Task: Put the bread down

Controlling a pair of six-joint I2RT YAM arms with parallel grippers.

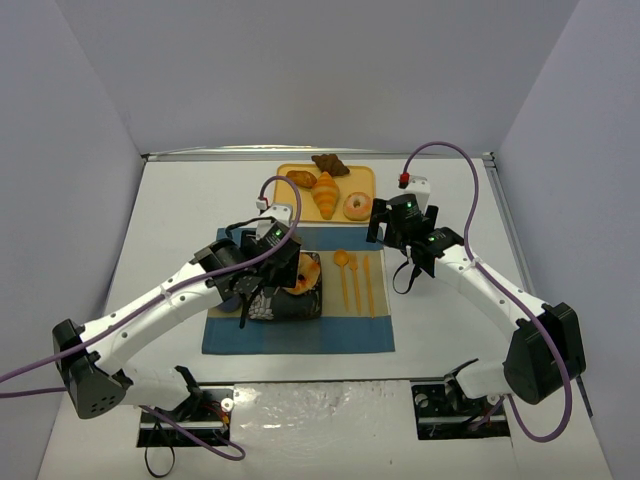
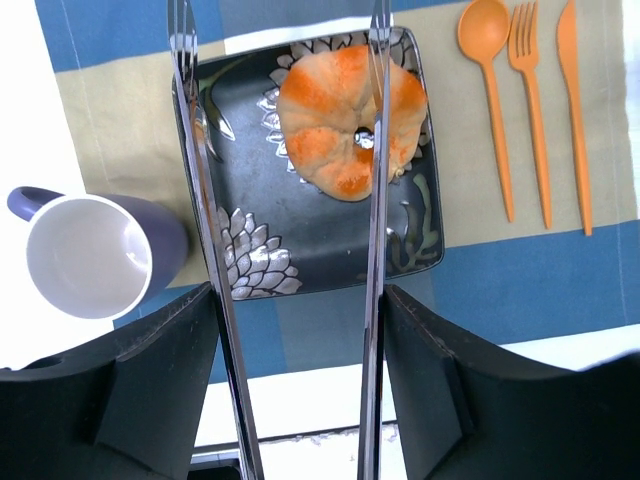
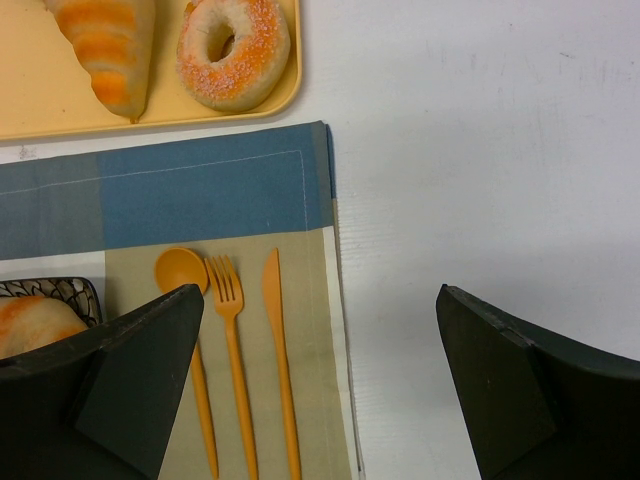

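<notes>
Bread (image 2: pixel 350 120) sits on black plate (image 2: pixel 250 230), at 12 o'clock from left hand (image 2: pixel 283 130); tongs spread wide, right tine over bread. Right hand (image 3: pixel 320 390) wide, empty.

The left gripper (image 2: pixel 290 90) holds two long metal tong arms (image 2: pixel 205 200) that run up the frame, spread apart. The bread (image 2: pixel 345 120) lies on the upper part of a dark square plate (image 2: pixel 320 265) with a silver floral pattern. The right tong arm crosses over the bread; the left one passes over the plate's left edge, apart from the bread. The plate rests on a blue-and-beige placemat (image 2: pixel 530 290). A purple mug (image 2: pixel 90 255) with a white interior stands just left of the plate. An orange spoon (image 2: pixel 488 90), fork (image 2: pixel 530 100) and knife (image 2: pixel 572 110) lie side by side right of the plate.
</notes>
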